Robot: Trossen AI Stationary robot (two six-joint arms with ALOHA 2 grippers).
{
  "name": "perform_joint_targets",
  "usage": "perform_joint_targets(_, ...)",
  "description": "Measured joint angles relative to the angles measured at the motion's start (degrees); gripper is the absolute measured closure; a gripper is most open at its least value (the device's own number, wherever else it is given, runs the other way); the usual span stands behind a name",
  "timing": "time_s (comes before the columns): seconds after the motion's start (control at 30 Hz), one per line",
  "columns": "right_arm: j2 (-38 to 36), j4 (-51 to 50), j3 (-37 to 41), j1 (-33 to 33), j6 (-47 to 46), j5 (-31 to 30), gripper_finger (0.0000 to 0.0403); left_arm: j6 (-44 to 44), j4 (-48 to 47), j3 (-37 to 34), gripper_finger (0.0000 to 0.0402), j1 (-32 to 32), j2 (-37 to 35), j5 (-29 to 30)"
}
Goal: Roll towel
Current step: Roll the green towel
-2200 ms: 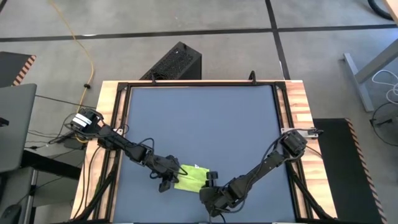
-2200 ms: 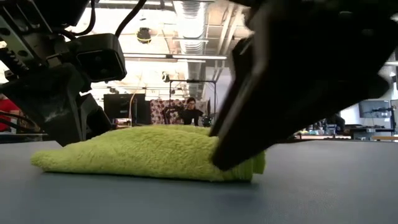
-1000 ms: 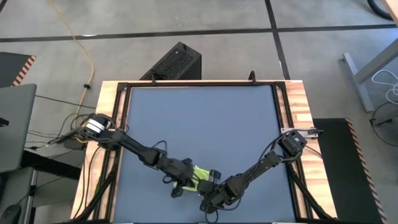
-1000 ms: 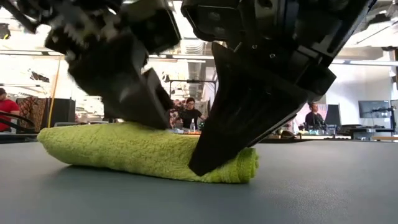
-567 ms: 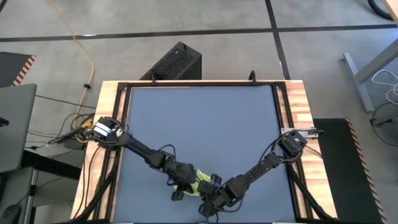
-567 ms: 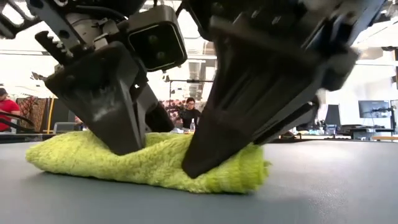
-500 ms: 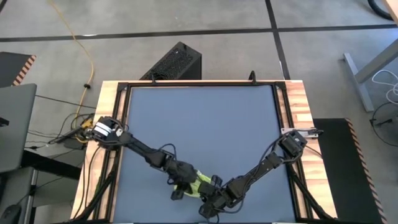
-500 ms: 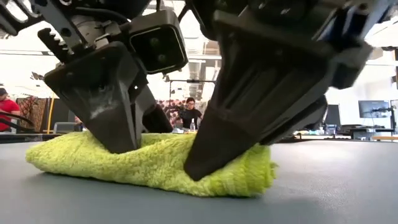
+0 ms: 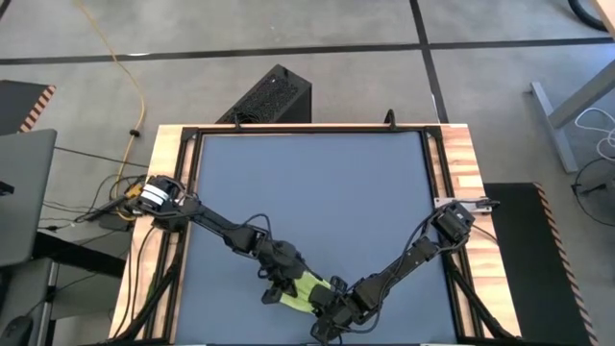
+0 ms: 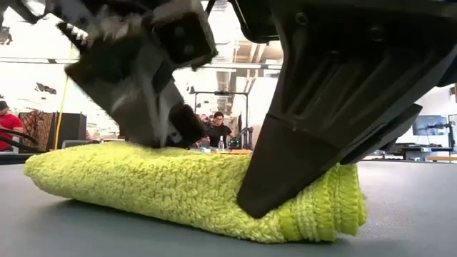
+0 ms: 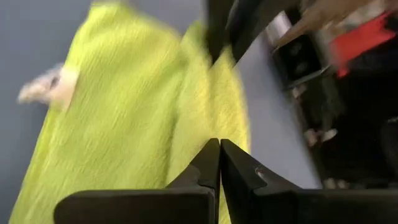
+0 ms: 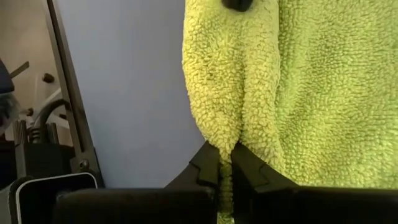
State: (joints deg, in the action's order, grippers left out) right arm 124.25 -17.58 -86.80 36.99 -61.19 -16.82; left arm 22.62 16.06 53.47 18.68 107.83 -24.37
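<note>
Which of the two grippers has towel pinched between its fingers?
The right gripper: a fold of the towel sits between its fingers. The left gripper is shut empty.

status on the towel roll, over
Left gripper shut, on towel. Right gripper shut on towel fold. Towel bunched at mat's near edge. Nothing in the way.

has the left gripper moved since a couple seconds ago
Yes. In the high view the left gripper has shifted along the table's near edge, away from the left wooden rail, and now sits over the towel.
</note>
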Motion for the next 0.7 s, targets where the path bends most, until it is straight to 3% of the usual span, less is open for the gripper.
perform_joint_targets(0.2, 0.0, 0.3, 0.0, -0.1, -0.7, 0.4, 0.0369, -2.1, -5.8, 0.0, 0.0401, 0.3, 0.0, 4.9)
perform_joint_targets(0.7, 0.0, 7.5, 0.0, 0.5, -8.1, -0.2, 0.0372, -1.1, -6.2, -2.8, 0.0401, 2.8, 0.0, 6.6)
